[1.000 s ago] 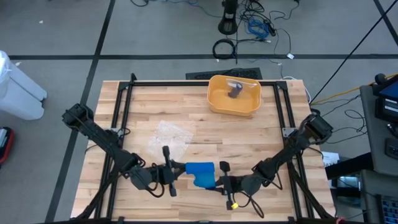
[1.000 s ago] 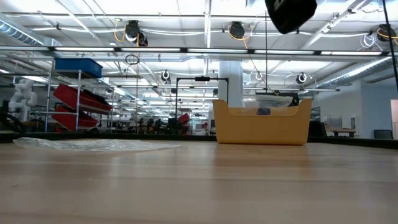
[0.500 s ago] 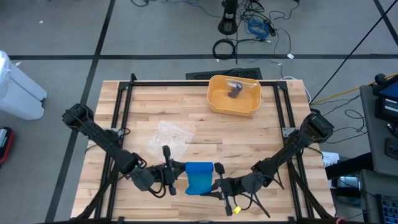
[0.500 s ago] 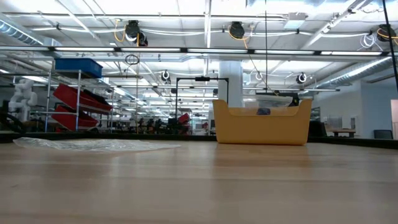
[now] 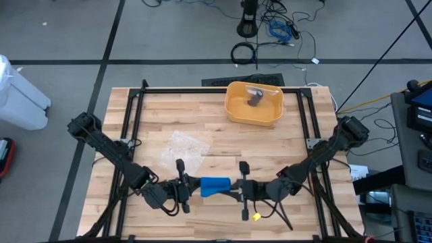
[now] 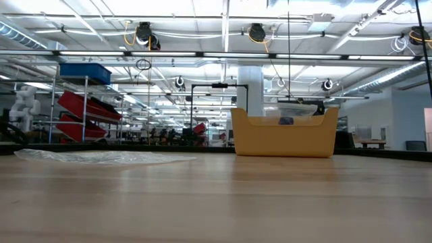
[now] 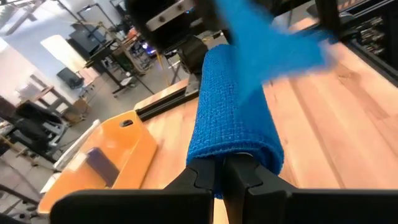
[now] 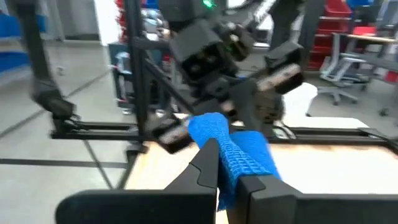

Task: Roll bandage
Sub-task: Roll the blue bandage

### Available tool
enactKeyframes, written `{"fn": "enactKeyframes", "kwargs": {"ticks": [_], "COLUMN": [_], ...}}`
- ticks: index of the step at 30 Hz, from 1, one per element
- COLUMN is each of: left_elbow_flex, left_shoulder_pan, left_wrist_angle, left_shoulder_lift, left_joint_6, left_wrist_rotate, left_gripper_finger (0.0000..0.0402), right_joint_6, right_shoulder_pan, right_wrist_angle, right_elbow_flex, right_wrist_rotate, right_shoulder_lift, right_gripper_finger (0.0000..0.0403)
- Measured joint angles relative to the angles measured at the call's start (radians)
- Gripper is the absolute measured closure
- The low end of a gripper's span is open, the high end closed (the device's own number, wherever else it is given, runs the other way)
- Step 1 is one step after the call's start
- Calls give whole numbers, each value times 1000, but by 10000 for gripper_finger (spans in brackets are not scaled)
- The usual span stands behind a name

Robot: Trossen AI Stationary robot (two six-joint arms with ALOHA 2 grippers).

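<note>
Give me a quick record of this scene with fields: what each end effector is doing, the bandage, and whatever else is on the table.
left end effector: shut on blue bandage
right end effector: shut on blue bandage
blue bandage: held between both arms, near table's front edge
yellow bin: far side of table, dark item inside
clear plastic wrap: flat on table, left of centre

Bright, even overhead ceiling light, faint shadows; both wrist views motion-blurred, perhaps slightly edge-distorted.
</note>
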Motion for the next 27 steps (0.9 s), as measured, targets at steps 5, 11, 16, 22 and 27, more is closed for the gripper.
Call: {"fn": "enactKeyframes", "kwargs": {"ticks": [5,11,16,22,27], "left_elbow_flex": [0,0,0,0,0], "left_shoulder_pan": [6,8,4,3,10], "left_wrist_angle": [11,5,0,-5,-25], "left_shoulder_lift": [0,0,0,0,1], "left_joint_6": [-37,-51,-60,-86,-128], "left_wrist_rotate": [75,86,86,85,88], "left_gripper_finger": [394,394,394,394,393], "right_joint_6": [-1,87,270,350,355], "right_shoulder_pan": [-32,-53,-63,-61,-62], "right_wrist_angle": [-6,-43,-103,-162,-189], "right_elbow_flex": [0,0,0,0,0], "right_wrist_rotate": [11,21,54,100,104], "right_shoulder_lift": [0,0,0,0,0], "right_gripper_finger": [403,403,381,334,295]}}
